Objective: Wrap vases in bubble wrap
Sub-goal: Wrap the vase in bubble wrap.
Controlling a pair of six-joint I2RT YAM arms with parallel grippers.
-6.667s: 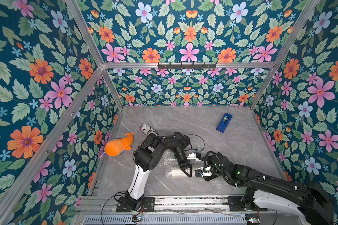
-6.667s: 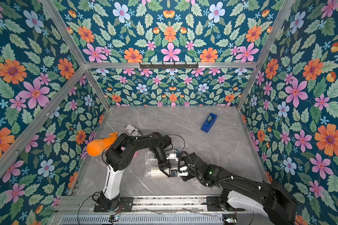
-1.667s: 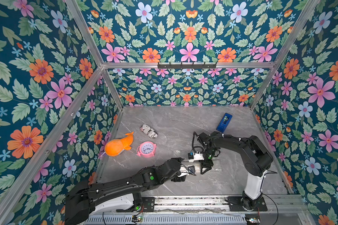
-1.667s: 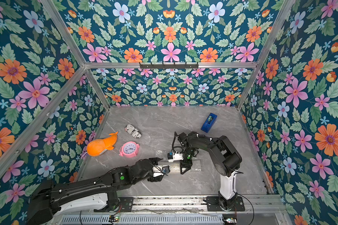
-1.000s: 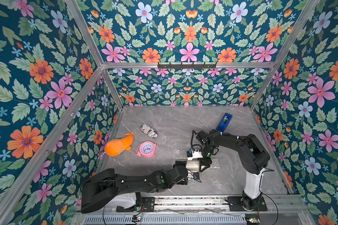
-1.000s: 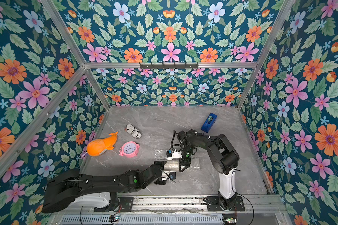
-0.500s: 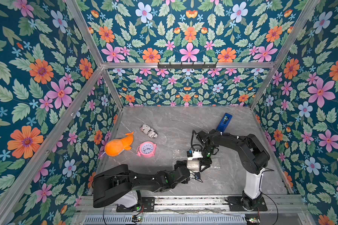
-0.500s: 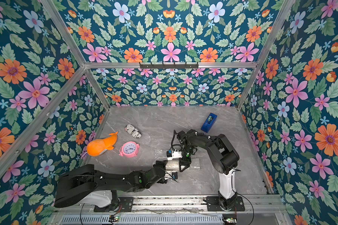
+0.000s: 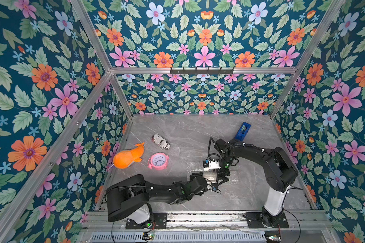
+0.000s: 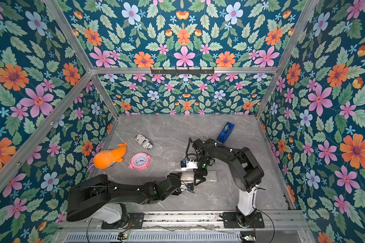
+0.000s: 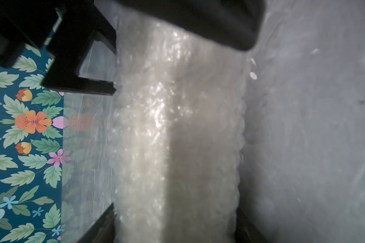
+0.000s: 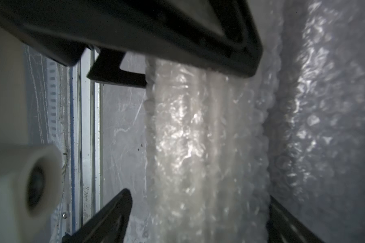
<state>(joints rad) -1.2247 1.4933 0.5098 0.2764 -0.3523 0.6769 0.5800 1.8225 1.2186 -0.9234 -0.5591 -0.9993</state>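
Note:
The bubble wrap (image 9: 210,176) (image 10: 187,176) lies rolled into a tube at the front middle of the table in both top views, with a flat tail (image 9: 237,175) trailing to the right. The vase is hidden inside the roll; only a pale mass shows through the wrap (image 12: 207,126). My left gripper (image 9: 208,181) (image 11: 175,227) reaches in from the front left and is shut on the roll, both fingers pressed to its sides. My right gripper (image 9: 222,178) (image 12: 198,218) straddles the same roll from the far side. It is open, with a gap at one finger (image 12: 116,210).
An orange plush (image 9: 128,156), a pink alarm clock (image 9: 159,161) and a newspaper-print cylinder (image 9: 161,142) lie at the left. A blue tape dispenser (image 9: 242,131) stands at the back right. Flowered walls close three sides, and a metal rail (image 9: 198,216) runs along the front.
My left gripper has closed onto the wrapped roll. My right gripper has opened and let go of it. Both hands stay at the roll, and the left arm's elbow has swung out to the front left.

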